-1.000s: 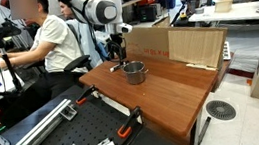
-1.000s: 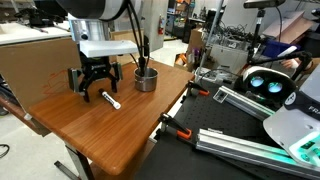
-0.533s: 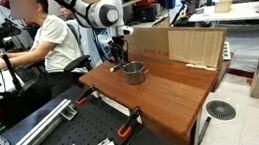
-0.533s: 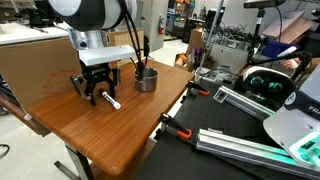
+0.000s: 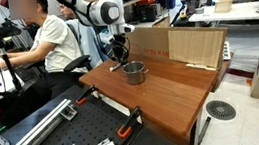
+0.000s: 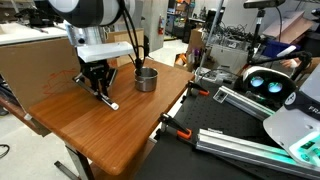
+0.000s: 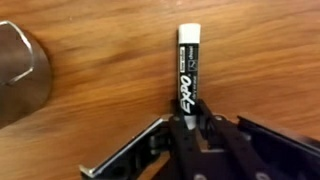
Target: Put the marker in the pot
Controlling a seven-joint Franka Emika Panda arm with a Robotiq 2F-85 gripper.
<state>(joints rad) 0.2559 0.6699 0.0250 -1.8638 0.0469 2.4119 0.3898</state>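
The marker [image 7: 187, 75], black with a white cap and EXPO lettering, lies flat on the wooden table. My gripper [image 7: 188, 122] is shut on its dark lower end, fingers pressed against both sides. In an exterior view the gripper [image 6: 100, 91] stands low over the table with the marker's white tip [image 6: 113, 104] poking out beneath it. The pot [image 6: 146, 78], small and silvery, stands a short way to the left of the gripper; its rim [image 7: 20, 75] shows at the left edge of the wrist view. In an exterior view the pot [image 5: 135, 73] sits just beside the gripper [image 5: 116, 56].
A large cardboard panel [image 5: 181, 45] stands along the table's back edge. A seated person [image 5: 50, 43] is close behind the arm. The wooden table [image 6: 100, 135] has bare room in front of the pot. Clamps and metal rails [image 6: 215, 120] lie past the table's edge.
The gripper came down around the marker and its fingers closed on it. The marker still lies on the table; the pot has not moved.
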